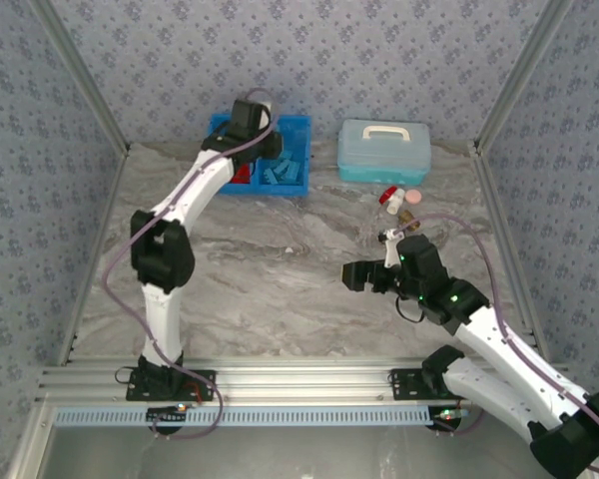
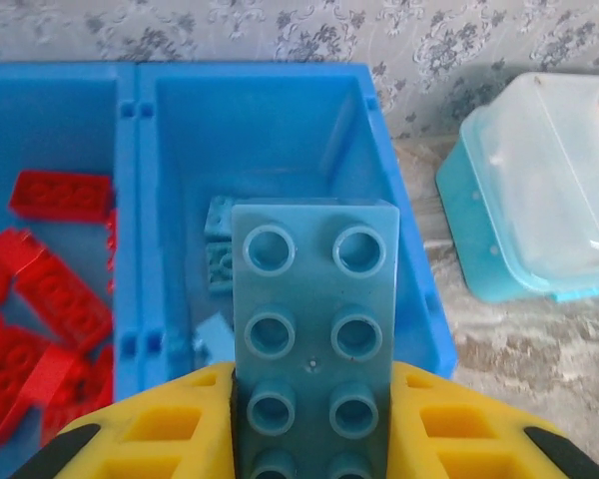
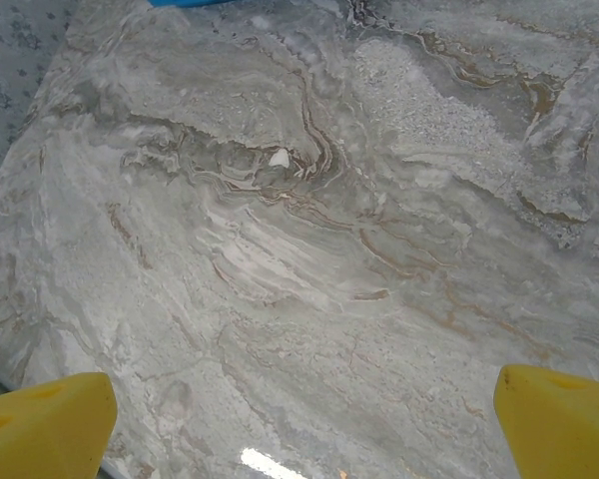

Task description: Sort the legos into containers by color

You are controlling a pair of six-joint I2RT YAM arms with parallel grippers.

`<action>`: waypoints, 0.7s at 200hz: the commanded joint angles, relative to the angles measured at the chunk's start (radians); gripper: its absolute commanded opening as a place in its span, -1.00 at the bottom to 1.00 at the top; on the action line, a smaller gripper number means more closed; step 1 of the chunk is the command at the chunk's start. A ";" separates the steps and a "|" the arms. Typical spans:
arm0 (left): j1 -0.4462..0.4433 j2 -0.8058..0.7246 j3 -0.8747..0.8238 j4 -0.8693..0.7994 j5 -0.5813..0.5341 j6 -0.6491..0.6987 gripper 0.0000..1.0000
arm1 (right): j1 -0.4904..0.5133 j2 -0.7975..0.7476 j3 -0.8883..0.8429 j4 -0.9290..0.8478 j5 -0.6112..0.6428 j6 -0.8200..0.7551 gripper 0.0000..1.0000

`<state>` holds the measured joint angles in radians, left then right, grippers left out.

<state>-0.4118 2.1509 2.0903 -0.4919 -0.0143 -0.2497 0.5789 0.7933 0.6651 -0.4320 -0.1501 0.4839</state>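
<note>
In the left wrist view a blue lego [image 2: 314, 299] sits studs-up between the yellow fingers [image 2: 145, 434] of my left gripper [image 2: 314, 424], which is shut on it. It hangs over the right compartment of the bright blue bin [image 2: 379, 160], where other blue legos [image 2: 220, 249] lie. Several red legos [image 2: 50, 289] fill the left compartment beyond the divider [image 2: 128, 200]. From above, the left gripper [image 1: 252, 125] is over the bin [image 1: 298, 128] at the back. My right gripper [image 1: 359, 274] stands open above bare marble [image 3: 309, 249], nothing between its fingertips [image 3: 50, 419].
A pale blue translucent case [image 1: 383, 150] with a white handle stands right of the bin, also seen as the case [image 2: 539, 190] from the left wrist. A small red-and-white capped bottle [image 1: 391, 197] lies in front of it, near the right arm. Patterned walls close the back and sides.
</note>
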 commanded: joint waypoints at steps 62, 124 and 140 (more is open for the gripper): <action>0.025 0.487 0.610 -0.074 0.089 0.049 -0.47 | -0.007 0.117 0.081 0.071 -0.022 0.010 1.00; 0.018 0.566 0.610 0.044 0.129 0.042 -0.19 | -0.008 0.147 0.086 0.066 -0.013 0.002 1.00; 0.011 0.566 0.611 0.053 0.124 0.047 -0.03 | -0.008 0.145 0.086 0.069 -0.013 0.004 1.00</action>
<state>-0.3885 2.7235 2.6614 -0.5148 0.0895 -0.2134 0.5770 0.9386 0.7227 -0.3691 -0.1616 0.4934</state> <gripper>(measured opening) 0.449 0.997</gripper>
